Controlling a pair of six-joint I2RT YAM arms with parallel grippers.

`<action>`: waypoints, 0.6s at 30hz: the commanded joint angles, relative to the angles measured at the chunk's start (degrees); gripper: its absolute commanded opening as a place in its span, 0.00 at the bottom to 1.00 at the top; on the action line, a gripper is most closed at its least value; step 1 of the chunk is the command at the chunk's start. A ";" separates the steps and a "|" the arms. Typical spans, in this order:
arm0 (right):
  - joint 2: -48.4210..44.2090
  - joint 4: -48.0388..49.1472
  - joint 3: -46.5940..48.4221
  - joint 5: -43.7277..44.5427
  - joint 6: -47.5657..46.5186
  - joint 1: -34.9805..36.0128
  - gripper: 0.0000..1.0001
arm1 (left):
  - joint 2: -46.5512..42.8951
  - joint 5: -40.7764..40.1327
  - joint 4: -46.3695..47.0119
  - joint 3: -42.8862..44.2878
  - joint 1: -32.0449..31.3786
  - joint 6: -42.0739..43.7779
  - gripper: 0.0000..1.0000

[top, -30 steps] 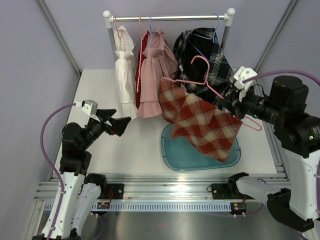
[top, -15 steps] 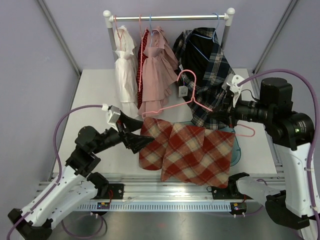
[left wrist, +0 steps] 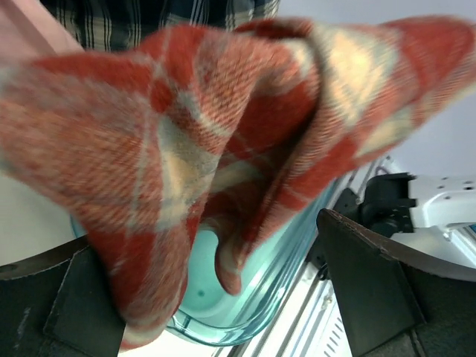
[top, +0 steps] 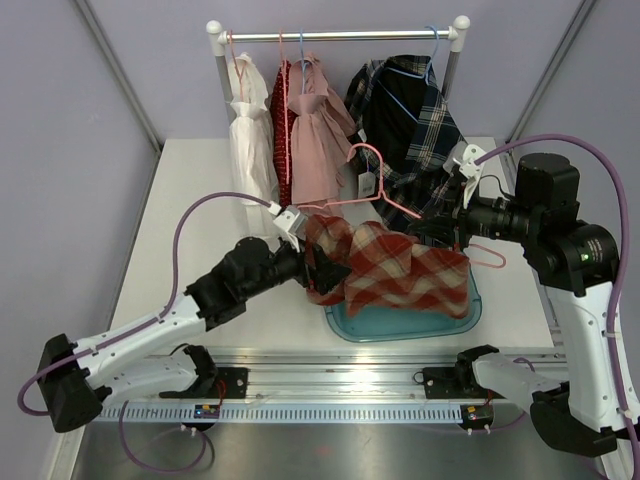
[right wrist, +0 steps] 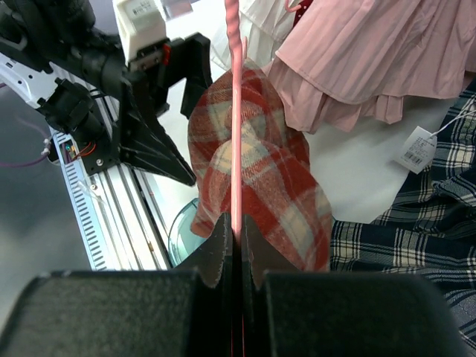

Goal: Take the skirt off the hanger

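Right pincer [right wrist: 234,223] clenched on thin pink wire hanger [right wrist: 236,111]. Red-and-cream plaid wool skirt [top: 400,275] droops below it, one end between left pincer's [top: 330,272] spread, unclosed jaws. Advice: bite deep into cloth, then pull away while hanger holds steady.

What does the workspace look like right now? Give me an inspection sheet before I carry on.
Surface: white table, clean where visible.
Job's things: red plaid skirt draped on the pink hanger, not yet off.
Clutter: teal tray below the skirt.
Hands: left hand open, fingers either side of the skirt's edge; right hand shut on the hanger.
Cables: left purple cable arches over the table; right purple cable loops above its arm.
Surroundings: rack behind, holding a white dress, pink dress and dark plaid garment.
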 commanded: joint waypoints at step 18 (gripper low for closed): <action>-1.74 7.36 -1.09 -2.91 2.30 -1.84 0.00 | 8.65 3.85 13.66 6.91 -3.65 1.73 0.06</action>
